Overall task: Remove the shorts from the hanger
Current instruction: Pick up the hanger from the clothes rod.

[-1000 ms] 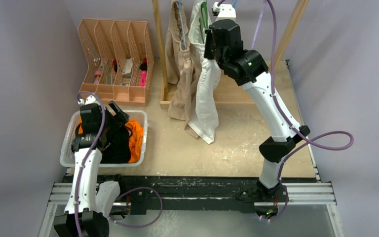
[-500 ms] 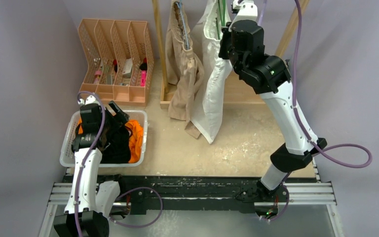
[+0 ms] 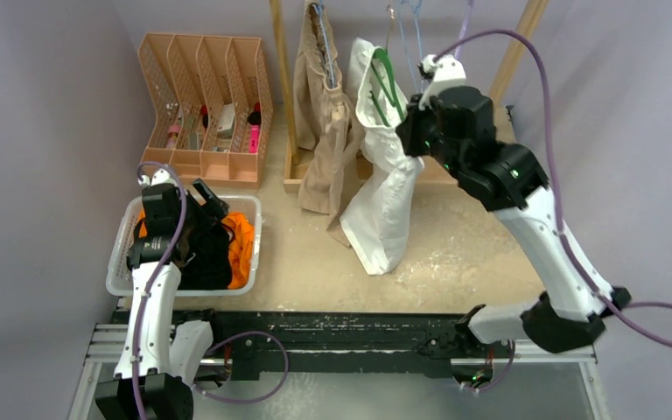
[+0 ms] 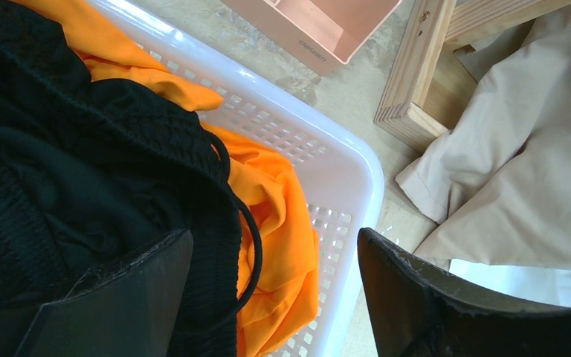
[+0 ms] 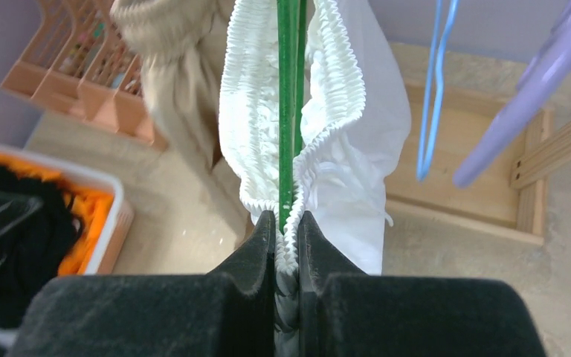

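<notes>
The white shorts (image 3: pixel 385 210) hang from a green hanger (image 3: pixel 387 83) at the wooden rack. My right gripper (image 3: pixel 409 131) is shut on their gathered waistband (image 5: pixel 288 223), with the green hanger (image 5: pixel 288 89) running straight up from the fingertips. The beige shorts (image 3: pixel 324 131) hang just left of them on the rack. Black shorts (image 3: pixel 206 254) and orange shorts (image 3: pixel 241 245) lie in the white basket (image 3: pixel 122 262). My left gripper (image 3: pixel 206 206) hovers over that basket, open (image 4: pixel 275 260), with nothing between its fingers and the black shorts (image 4: pixel 59 163) under one of them.
A peach file organiser (image 3: pixel 206 96) with small items stands at the back left. The rack's wooden base (image 4: pixel 416 82) sits beside the basket rim (image 4: pixel 357 163). An empty blue hanger (image 5: pixel 435 89) dangles right of the white shorts. Purple walls close both sides.
My right gripper has swung right and out from the rail, dragging the white shorts' waistband with it; the shorts now hang slanted. The left arm has not moved.
</notes>
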`<state>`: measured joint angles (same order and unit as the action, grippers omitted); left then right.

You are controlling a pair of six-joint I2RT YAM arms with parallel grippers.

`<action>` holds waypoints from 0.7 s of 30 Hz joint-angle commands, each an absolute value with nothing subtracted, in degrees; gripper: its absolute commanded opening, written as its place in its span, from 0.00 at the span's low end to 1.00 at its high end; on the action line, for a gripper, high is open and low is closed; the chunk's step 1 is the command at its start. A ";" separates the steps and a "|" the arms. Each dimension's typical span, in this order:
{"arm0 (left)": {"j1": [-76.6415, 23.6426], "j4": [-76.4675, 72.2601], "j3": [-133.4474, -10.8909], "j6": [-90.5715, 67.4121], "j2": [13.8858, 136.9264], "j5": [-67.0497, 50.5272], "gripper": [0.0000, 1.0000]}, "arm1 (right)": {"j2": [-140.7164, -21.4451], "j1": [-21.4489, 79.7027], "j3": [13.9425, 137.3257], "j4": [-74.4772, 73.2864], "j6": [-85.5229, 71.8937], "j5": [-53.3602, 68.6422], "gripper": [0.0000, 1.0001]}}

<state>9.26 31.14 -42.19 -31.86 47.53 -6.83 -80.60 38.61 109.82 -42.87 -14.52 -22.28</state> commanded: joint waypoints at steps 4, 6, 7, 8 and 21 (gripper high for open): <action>9.44 30.06 -43.86 -30.71 47.84 -6.86 0.81 | -61.75 38.76 96.54 -40.15 -15.96 -12.97 0.00; 9.48 29.95 -43.84 -30.76 48.22 -7.08 0.81 | -56.95 38.76 91.64 -41.92 -19.30 -12.96 0.00; 9.47 29.90 -43.81 -30.70 48.50 -7.24 0.81 | -54.95 38.77 89.00 -42.74 -21.27 -13.08 0.00; 9.43 30.03 -43.81 -30.68 48.70 -7.47 0.81 | -52.88 38.76 86.50 -43.37 -23.40 -13.17 0.00; 8.61 29.57 -48.50 -38.07 50.31 -20.83 0.76 | -36.46 38.72 65.46 -50.05 -41.73 -9.26 0.00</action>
<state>9.23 33.52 -45.08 -32.84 52.64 -14.02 -38.44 38.61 67.66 -51.68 -33.82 -10.68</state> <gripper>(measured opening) 0.759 0.071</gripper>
